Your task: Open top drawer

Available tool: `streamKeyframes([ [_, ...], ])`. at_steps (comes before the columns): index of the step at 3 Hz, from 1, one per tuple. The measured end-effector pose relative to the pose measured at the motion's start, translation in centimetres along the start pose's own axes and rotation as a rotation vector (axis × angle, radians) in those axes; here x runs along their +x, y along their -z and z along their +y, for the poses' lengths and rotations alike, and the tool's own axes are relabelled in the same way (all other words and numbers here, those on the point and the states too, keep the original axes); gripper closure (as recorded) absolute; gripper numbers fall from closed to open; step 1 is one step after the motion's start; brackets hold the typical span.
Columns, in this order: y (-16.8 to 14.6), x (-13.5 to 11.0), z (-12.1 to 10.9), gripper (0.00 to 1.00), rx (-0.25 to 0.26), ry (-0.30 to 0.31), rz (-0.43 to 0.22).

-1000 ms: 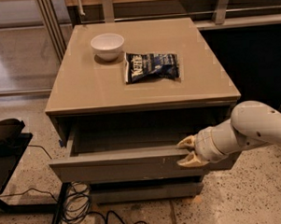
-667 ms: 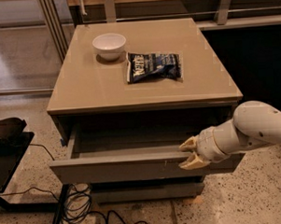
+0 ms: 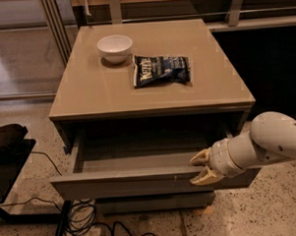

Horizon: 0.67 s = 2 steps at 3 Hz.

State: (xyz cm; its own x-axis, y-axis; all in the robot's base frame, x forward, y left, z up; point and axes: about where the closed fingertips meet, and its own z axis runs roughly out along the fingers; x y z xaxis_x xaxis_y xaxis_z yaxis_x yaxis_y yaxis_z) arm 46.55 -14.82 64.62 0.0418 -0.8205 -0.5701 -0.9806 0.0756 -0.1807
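Two tan fingers (image 3: 201,157) pinch the front panel's upper edge, one inside, one on the outer face. That's the gripper (image 3: 203,167), clamped on the right end of the top drawer (image 3: 126,184). The drawer juts out toward the near side, its grey interior showing. Up on the cabinet top (image 3: 88,100) sits a white bowl (image 3: 115,46) at far left, with a dark snack bag (image 3: 161,70) just right of it.

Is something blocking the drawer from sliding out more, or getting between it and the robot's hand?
Nothing visible does. The cream two-finger gripper straddles the front panel of the wide grey-taupe top drawer at its right end, with nothing between them. The space in front of the drawer is free; black cables lie lower, on the floor.
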Motion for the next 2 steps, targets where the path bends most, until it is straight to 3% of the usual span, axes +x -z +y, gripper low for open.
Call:
streamKeyframes([
  [1, 0.08, 0.44, 1.55, 0.81, 0.009, -0.01, -0.007],
  [2, 0.08, 0.43, 1.55, 0.58, 0.009, -0.01, -0.007],
])
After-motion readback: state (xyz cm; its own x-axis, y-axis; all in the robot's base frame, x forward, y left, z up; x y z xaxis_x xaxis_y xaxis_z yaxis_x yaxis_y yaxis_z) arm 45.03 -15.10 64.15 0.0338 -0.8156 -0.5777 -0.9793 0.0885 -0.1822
